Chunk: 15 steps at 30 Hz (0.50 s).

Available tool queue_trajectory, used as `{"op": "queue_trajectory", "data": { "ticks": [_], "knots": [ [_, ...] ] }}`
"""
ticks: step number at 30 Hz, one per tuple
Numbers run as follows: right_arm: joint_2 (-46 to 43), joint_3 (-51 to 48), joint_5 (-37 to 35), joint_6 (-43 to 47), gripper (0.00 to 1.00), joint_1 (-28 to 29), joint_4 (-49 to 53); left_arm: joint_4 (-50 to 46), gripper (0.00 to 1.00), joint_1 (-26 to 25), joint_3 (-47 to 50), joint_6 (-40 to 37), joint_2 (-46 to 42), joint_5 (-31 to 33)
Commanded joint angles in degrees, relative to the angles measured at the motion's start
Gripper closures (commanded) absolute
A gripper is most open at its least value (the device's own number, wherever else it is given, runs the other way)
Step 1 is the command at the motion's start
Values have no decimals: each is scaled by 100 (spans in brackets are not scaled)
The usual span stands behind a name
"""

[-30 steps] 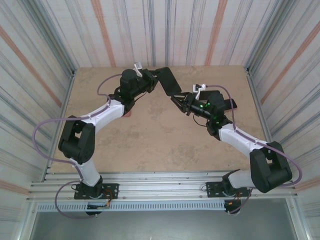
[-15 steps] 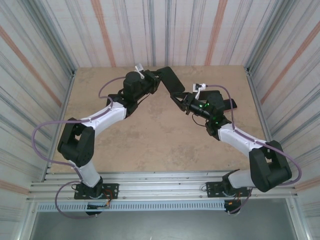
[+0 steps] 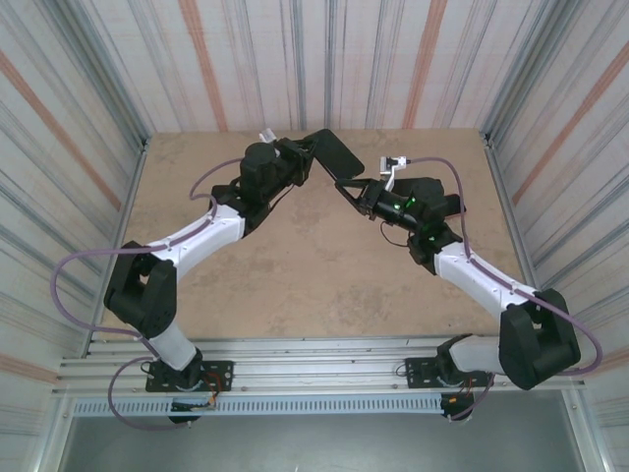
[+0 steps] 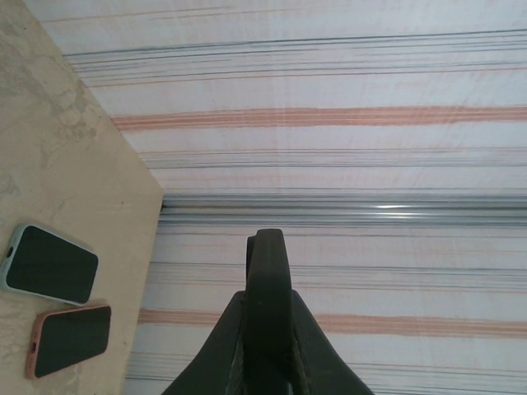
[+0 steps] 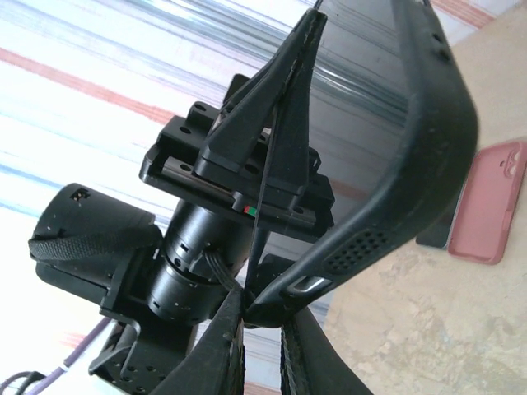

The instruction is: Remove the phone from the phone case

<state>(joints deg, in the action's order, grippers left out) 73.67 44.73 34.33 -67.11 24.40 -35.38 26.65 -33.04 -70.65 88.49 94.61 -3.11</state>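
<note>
A black phone in its thick black case (image 3: 334, 155) hangs in the air over the back of the table. My left gripper (image 3: 313, 157) is shut on its upper end. In the left wrist view the case's edge (image 4: 268, 280) stands upright between the fingers (image 4: 222, 346). My right gripper (image 3: 351, 189) is shut on the lower corner. In the right wrist view that corner sits between the two fingers (image 5: 226, 346), and the case (image 5: 428, 140) bows away to the right of a thin dark edge held by the left gripper.
Two more phones lie on the table near the back right, one in a pale case (image 4: 51, 263) and one in a pink case (image 4: 70, 339). A dark phone (image 3: 454, 204) lies behind my right arm. Striped walls close in the table on three sides.
My right gripper has closed on the phone's lower corner. The left gripper has shifted slightly right with the phone.
</note>
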Motion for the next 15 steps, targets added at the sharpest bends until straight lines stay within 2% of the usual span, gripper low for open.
{"op": "queue_trajectory", "data": {
  "ticks": [1,12,15],
  "knots": [
    [2,122,-124,848,94,-49,999,326,100,-167,-76,411,-461,-91],
    [-93,233,-245,1300,96,-163,1540,363,100,-287,-146,657,-505,-188],
    [-98,173,-244,1173,96,-214,1428,349,100,-299,-210,586,-496,-253]
  ]
}}
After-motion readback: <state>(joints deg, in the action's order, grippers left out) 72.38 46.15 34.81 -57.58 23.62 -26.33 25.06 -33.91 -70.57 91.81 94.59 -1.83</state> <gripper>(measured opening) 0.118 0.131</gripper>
